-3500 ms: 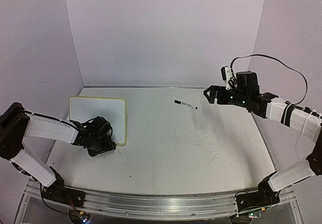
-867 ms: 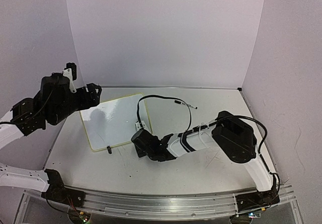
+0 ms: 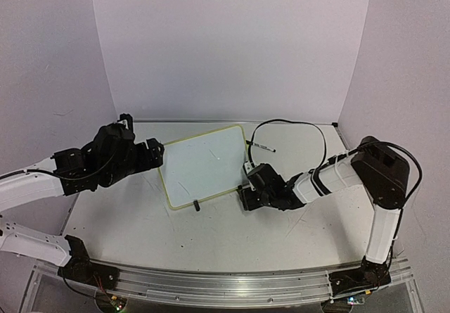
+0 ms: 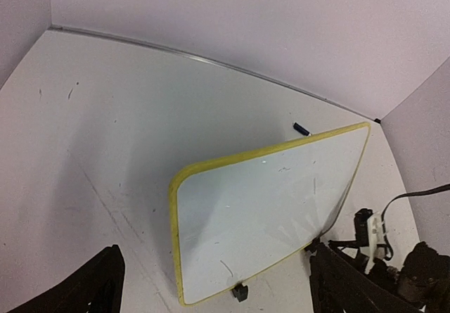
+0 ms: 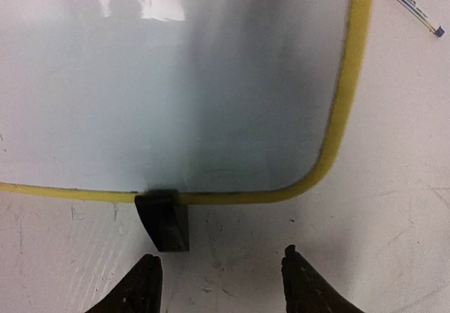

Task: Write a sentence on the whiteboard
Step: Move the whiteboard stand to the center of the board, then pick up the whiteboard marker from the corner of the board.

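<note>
The whiteboard [image 3: 204, 165], white with a yellow-green frame, stands tilted on its black clip feet mid-table. One foot [image 3: 197, 205] shows at its near edge. My left gripper [image 3: 159, 155] is open at the board's left edge, not touching it. In the left wrist view the board [image 4: 274, 207] lies ahead of the wide-open left gripper [image 4: 218, 295]. My right gripper [image 3: 246, 196] is open, low at the board's near right corner. In the right wrist view the right gripper [image 5: 221, 288] sits just short of the frame [image 5: 337, 130] and the other foot [image 5: 163, 221], holding nothing.
A black-and-white marker [image 3: 260, 146] lies on the table behind the board's right end, also in the right wrist view [image 5: 408, 3]. The right arm's cable [image 3: 295, 124] loops over it. Side walls and the back wall close the table in.
The board has shifted right from the table's left side to the middle. The right arm reached across to the board's near edge and moved right with it. The left arm followed right and lowered.
</note>
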You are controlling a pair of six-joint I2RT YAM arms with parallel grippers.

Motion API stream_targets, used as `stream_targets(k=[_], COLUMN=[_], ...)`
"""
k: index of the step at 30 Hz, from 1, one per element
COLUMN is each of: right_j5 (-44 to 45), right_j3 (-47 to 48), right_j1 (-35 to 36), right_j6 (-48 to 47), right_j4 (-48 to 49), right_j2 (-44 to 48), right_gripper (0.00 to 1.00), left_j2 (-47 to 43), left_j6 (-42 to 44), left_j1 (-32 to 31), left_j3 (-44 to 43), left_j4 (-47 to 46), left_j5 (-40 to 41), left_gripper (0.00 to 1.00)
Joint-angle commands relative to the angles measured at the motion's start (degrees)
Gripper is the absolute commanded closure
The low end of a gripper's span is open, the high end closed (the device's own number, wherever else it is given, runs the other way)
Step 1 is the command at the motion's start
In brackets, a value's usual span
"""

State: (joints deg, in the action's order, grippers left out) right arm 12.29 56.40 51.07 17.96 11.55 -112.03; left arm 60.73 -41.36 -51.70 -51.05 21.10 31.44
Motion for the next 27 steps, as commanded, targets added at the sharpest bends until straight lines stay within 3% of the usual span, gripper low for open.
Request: stream_targets(k=[1, 6, 11, 19, 24, 27], right_j5=[-2.2, -3.1, -2.1, -11.6, -23.0, -25.6], right_j3=[-2.0, -5.9, 1.1, 27.6, 45.1, 54.7], right_j1=[-0.2, -2.0, -10.8, -25.6, -29.2, -29.3], right_j6=[0.1, -2.3, -8.1, -16.9, -26.6, -32.3], right_j4=[-5.1, -11.4, -14.4, -16.4, -23.5, -29.7], right_j2=[9.5, 26.5, 27.6, 2.0, -12.8, -19.9], right_gripper=[0.31, 0.20, 0.17, 0.17, 0.20, 0.23], left_j2=[-1.8, -2.4, -1.4, 1.7, 2.2, 2.8], left_j6=[-8.4, -8.0, -4.7, 0.2, 1.4, 3.1], left_j1=[0.0, 0.0, 0.0, 0.0, 0.1, 0.1], left_j3=[3.4, 4.9, 2.9, -3.8, -4.9, -5.6], left_j4=[2.2, 2.5, 2.5, 2.3, 1.5, 0.9], left_j5=[-2.0, -3.6, -2.8, -2.3, -3.1, -4.5], left_gripper=[0.08, 0.09, 0.08, 0.06, 0.05, 0.06])
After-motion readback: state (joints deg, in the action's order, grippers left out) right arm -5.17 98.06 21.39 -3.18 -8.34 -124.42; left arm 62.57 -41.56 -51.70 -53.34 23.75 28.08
